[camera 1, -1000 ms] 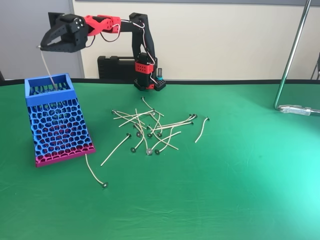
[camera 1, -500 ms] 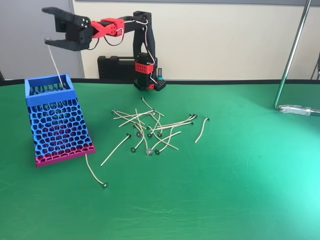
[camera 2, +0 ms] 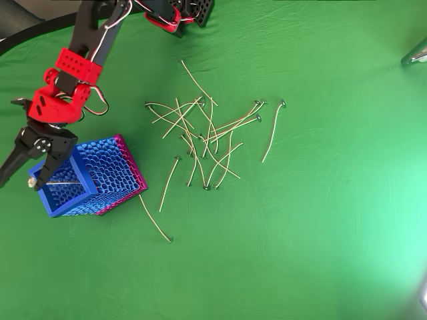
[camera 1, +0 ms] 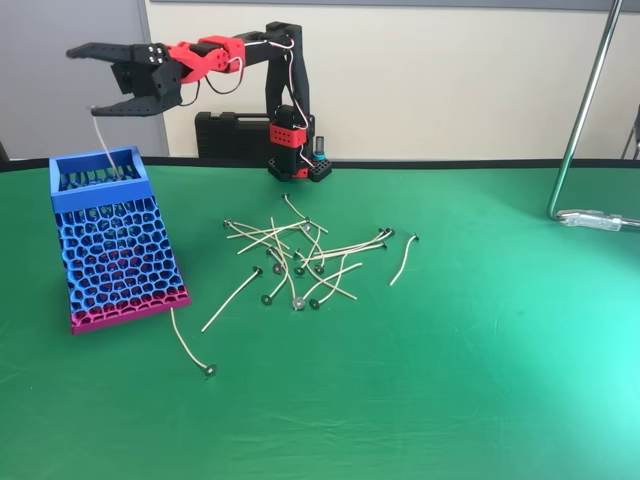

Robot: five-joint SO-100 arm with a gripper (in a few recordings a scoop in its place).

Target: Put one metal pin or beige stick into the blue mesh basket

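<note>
End effector [camera 1: 92, 80] above blue mesh basket [camera 1: 98, 190], jaws apart; beige stick [camera 1: 102, 138] (lower end inside basket) dangling.

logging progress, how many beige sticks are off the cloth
1: a thin beige stick dangles from the open black gripper into the blue mesh basket; more inside may be hidden.

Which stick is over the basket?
The thin beige stick hanging from the open end effector into the blue mesh basket; the others lie on the table.
</note>
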